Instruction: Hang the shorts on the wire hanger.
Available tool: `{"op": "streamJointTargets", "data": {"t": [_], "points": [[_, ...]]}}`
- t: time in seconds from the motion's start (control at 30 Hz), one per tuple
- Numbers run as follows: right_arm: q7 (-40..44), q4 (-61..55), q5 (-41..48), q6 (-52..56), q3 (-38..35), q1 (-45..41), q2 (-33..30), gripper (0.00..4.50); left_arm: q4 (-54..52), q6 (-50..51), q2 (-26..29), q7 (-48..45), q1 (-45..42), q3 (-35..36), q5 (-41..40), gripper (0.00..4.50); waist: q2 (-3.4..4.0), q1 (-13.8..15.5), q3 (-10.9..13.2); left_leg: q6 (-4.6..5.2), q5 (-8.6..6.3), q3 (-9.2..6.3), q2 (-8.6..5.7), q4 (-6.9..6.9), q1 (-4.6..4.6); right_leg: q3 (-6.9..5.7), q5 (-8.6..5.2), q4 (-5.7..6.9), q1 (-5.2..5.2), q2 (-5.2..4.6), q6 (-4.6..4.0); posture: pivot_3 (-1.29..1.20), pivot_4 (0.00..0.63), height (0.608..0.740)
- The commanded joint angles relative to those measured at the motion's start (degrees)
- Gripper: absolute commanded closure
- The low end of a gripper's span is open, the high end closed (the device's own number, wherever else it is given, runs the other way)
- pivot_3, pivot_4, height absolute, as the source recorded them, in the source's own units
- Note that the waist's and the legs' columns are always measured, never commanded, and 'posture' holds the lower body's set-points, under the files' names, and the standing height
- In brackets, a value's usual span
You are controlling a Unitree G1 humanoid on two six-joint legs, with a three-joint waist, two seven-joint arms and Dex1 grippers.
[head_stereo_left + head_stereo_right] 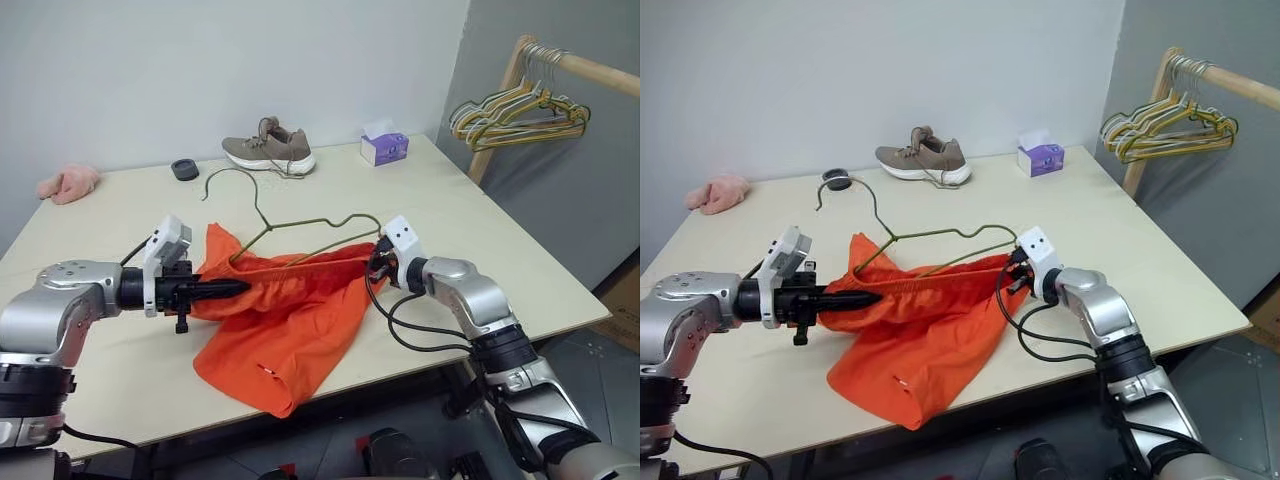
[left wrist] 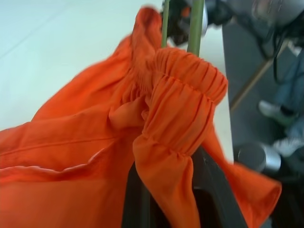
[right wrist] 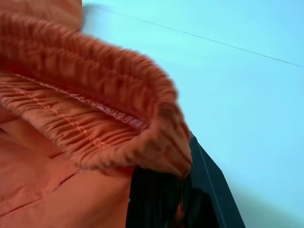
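Note:
The bright orange shorts [image 1: 285, 325] lie at the table's front, one leg drooping over the edge. Their gathered waistband [image 1: 305, 265] is stretched between my two grippers. My left gripper [image 1: 238, 287] is shut on the waistband's left end, where fabric bunches between its dark fingers [image 2: 213, 194]. On the right end my right gripper [image 1: 378, 262] is shut, the elastic folded over its fingers [image 3: 204, 190]. The olive wire hanger [image 1: 318, 219] is held up off the table, its left end inside the shorts' waistband, with its hook [image 1: 232, 170] toward the wall. Its lower wire [image 2: 195, 23] meets the waistband.
A tan shoe [image 1: 270, 148], a purple tissue box [image 1: 384, 148], a small black round object [image 1: 184, 168] and a pink cloth [image 1: 68, 184] sit along the back of the table [image 1: 480, 240]. A bunch of coloured hangers [image 1: 520, 112] hangs on a wooden rack at the right.

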Motion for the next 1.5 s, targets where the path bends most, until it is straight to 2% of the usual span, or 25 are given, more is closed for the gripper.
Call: {"op": "streamJointTargets", "data": {"t": [0.03, 0.33, 0.5, 0.73, 0.97, 1.1, 1.33, 1.5], "points": [[-0.17, -3.10, 0.67, 0.92, -3.30, 0.11, -2.16, 4.48, 3.81, -4.07, 2.58, -2.19, -1.23, -0.71, 3.28, 4.50, 0.00, 0.00, 0.00, 0.00, 0.00, 0.01, 0.00, 0.00, 0.00, 0.00, 0.00, 0.00, 0.00, 0.00, 0.00, -0.29, 0.000, 0.740], [0.82, -9.46, 1.62, 3.28, -2.06, 1.39, -4.45, 4.48, 8.50, -9.35, 3.60, -4.45, -2.12, -4.07, 8.26, 4.50, 0.01, 0.03, 0.01, 0.00, 0.00, -0.01, 0.03, -0.01, -0.02, 0.00, 0.00, 0.00, -0.03, -0.01, 0.00, -0.30, 0.000, 0.740], [1.67, -12.84, 0.44, 3.33, 0.24, 1.69, -5.89, 4.48, 12.03, -13.69, 2.61, -2.46, -3.84, -5.59, 12.09, 4.50, 0.01, -0.05, 0.01, 0.00, 0.00, -0.01, 0.03, -0.01, -0.01, 0.00, 0.00, 0.00, -0.04, -0.02, 0.00, -0.30, 0.000, 0.740], [2.40, -18.46, -3.80, 1.95, 6.98, -0.18, -8.07, 4.48, 11.65, -18.59, -0.39, -0.49, -5.69, -8.65, 15.66, 4.50, 0.01, 0.00, 0.01, 0.00, 0.00, -0.02, 0.05, -0.01, -0.03, 0.00, 0.00, -0.01, -0.05, -0.07, 0.01, -0.31, 0.000, 0.740], [4.15, -19.72, -9.27, -1.19, 13.13, -2.89, -9.04, 4.48, 10.85, -20.95, -5.56, 2.29, -9.69, -12.35, 19.74, 4.50, 0.00, 0.01, 0.00, 0.01, 0.00, -0.04, 0.03, 0.01, -0.04, -0.03, 0.00, 0.00, -0.04, -0.08, 0.01, -0.31, 0.000, 0.740], [5.10, -20.32, -12.79, -4.00, 15.70, -4.20, -9.97, 4.48, 11.25, -22.48, -6.74, 2.28, -10.81, -14.43, 22.07, 4.50, -0.01, -0.41, -0.01, 0.00, 0.00, -0.06, 0.03, 0.00, -0.04, -0.05, 0.00, -0.01, -0.03, -0.06, 0.02, -0.32, 0.000, 0.740], [6.42, -18.87, -14.67, -5.66, 13.09, -3.00, -12.95, 4.48, 13.65, -24.83, -5.25, 0.08, -10.91, -13.91, 22.71, 4.50, -0.03, -0.90, -0.01, 0.00, 0.00, -0.05, 0.03, 0.00, -0.06, -0.04, 0.00, -0.03, -0.03, -0.09, 0.02, -0.33, 0.000, 0.740], [8.15, -16.80, -15.75, -8.78, 12.20, -1.73, -17.59, 4.48, 13.92, -25.72, -4.85, -0.27, -10.30, -13.74, 23.13, 4.50, -0.03, -0.89, -0.01, 0.00, 0.00, -0.06, 0.03, 0.00, -0.05, -0.06, 0.00, -0.03, -0.02, -0.09, 0.02, -0.33, 0.000, 0.740]]}}
